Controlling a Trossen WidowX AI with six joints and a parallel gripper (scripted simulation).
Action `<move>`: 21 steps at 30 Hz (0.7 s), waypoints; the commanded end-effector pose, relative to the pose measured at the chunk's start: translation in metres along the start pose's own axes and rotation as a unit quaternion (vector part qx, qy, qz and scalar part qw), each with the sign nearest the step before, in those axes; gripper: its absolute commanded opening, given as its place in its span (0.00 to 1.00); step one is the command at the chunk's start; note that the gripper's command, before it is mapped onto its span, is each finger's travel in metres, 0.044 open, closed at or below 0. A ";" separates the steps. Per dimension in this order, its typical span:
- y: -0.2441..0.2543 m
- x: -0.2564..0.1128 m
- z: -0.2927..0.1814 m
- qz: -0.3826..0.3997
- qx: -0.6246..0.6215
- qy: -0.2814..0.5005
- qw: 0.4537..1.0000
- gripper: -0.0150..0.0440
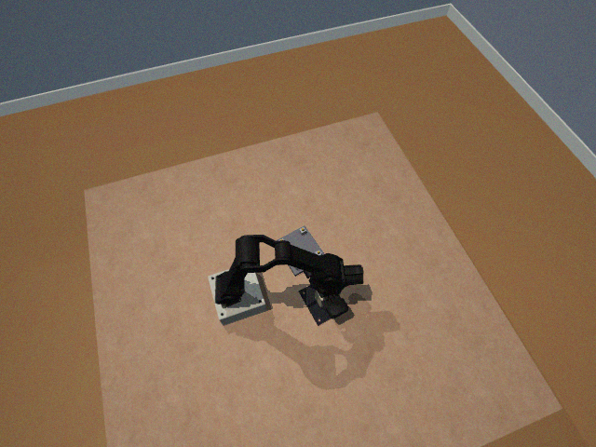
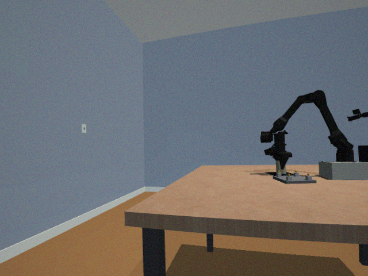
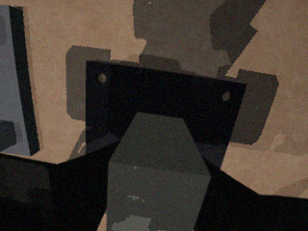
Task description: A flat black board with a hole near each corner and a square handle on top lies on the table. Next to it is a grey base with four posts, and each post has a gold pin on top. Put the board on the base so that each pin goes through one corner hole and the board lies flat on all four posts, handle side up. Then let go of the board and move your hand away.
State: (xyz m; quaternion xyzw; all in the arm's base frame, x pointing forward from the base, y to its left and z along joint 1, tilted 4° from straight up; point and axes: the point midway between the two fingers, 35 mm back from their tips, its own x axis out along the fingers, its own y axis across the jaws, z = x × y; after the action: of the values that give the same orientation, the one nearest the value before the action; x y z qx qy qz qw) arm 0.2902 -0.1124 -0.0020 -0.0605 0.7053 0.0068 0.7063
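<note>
Beside the base (image 1: 302,245) (image 2: 300,180) (image 3: 13,91), the gripper (image 1: 321,299) (image 2: 281,169) (image 3: 156,148) clamps the handle (image 1: 319,299) (image 2: 278,167) (image 3: 156,164) of the board (image 1: 311,307) (image 2: 268,173) (image 3: 159,91), grasping it; next should come a level lift.

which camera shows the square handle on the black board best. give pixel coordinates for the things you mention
The wrist view: the handle (image 1: 321,298) (image 2: 278,168) (image 3: 160,144) stands large in front there, though its lower part runs out of frame. The exterior view shows it small, partly behind the gripper (image 2: 282,169); the top view shows only a pale sliver beside the arm.
</note>
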 end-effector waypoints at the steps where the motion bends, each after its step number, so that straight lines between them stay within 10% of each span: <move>1: 0.001 -0.003 0.000 0.002 -0.002 0.000 1.000 0.30; 21: -0.001 -0.052 0.003 0.002 -0.002 0.000 1.000 0.25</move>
State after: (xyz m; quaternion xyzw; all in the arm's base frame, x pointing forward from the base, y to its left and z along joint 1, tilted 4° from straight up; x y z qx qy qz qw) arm 0.2894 -0.1095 0.0397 -0.0615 0.7101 0.0117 0.7013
